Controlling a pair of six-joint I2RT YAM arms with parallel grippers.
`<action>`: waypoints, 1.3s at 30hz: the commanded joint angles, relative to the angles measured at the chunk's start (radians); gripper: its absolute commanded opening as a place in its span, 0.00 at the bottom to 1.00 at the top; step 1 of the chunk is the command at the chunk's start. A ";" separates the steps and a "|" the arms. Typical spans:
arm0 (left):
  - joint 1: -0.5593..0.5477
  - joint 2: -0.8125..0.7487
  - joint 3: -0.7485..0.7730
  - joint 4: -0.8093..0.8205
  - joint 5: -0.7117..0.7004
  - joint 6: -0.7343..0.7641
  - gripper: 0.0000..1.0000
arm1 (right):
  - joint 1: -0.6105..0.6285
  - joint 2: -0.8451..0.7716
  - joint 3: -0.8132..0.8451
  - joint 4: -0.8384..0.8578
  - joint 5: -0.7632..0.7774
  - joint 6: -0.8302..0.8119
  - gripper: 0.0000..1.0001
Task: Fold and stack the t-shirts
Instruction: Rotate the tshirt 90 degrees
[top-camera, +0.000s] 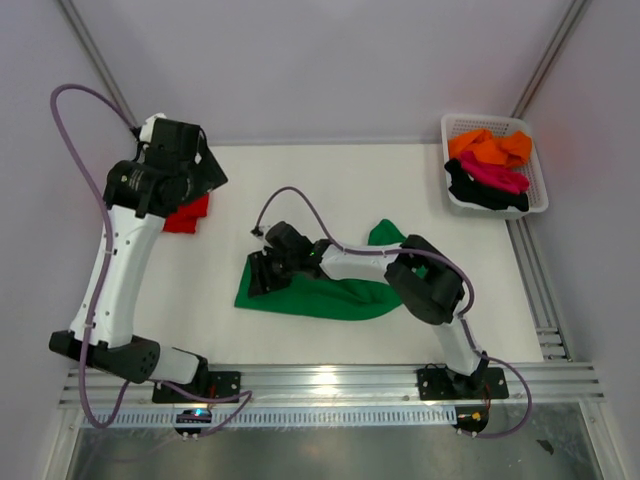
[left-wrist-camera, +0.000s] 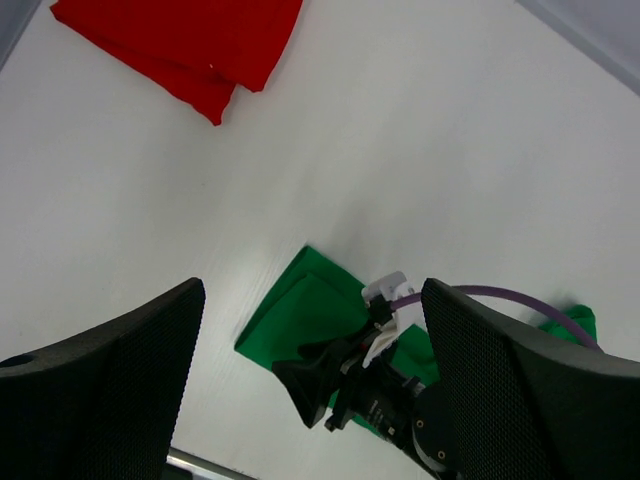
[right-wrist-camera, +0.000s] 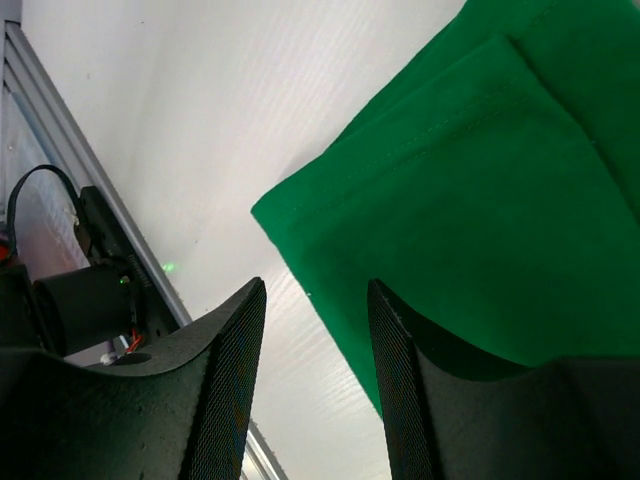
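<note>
- Left end effector (left-wrist-camera: 312, 290) is wide open with nothing between its fingers. It hangs over the far left part of the white worktop (top-camera: 330, 190).
- The red t-shirt (top-camera: 188, 215) lies flat on the worktop right under that arm's wrist. In the overhead view most of it is hidden and only a red corner pokes out. From the left wrist cam it looks folded, with layered edges showing.
- Right arm reaches leftwards across the middle of the worktop, low over the green t-shirt (top-camera: 310, 295).
- Right end effector (right-wrist-camera: 315, 285) has its jaws partly apart. Bare worktop shows in the gap and no cloth is pinched between them, so it's open and not gripping anything.
- It sits at the left end of the green t-shirt. In the right wrist cam the cloth's edge runs just under one finger (right-wrist-camera: 400, 370).
- The green t-shirt is spread in a longish shape mid-worktop, doubled over at the left end, with a bit sticking up past the right arm's forearm.
- Red and green are well apart.
- Far right corner: a white mesh basket (top-camera: 480, 118) holding the orange t-shirt (top-camera: 490, 148) on top, the magenta one (top-camera: 495, 178) in the middle and the black one (top-camera: 475, 192) nearest, all bunched up and unfolded.
</note>
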 joint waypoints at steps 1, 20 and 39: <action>0.002 -0.101 -0.031 0.067 0.034 0.028 0.92 | 0.001 0.014 0.088 -0.015 0.062 -0.058 0.50; 0.002 -0.179 0.042 0.064 0.051 0.131 0.94 | 0.001 0.107 0.212 -0.171 0.180 -0.086 0.50; 0.002 -0.164 0.065 0.052 0.033 0.155 0.94 | 0.002 0.040 0.027 -0.179 0.122 -0.106 0.50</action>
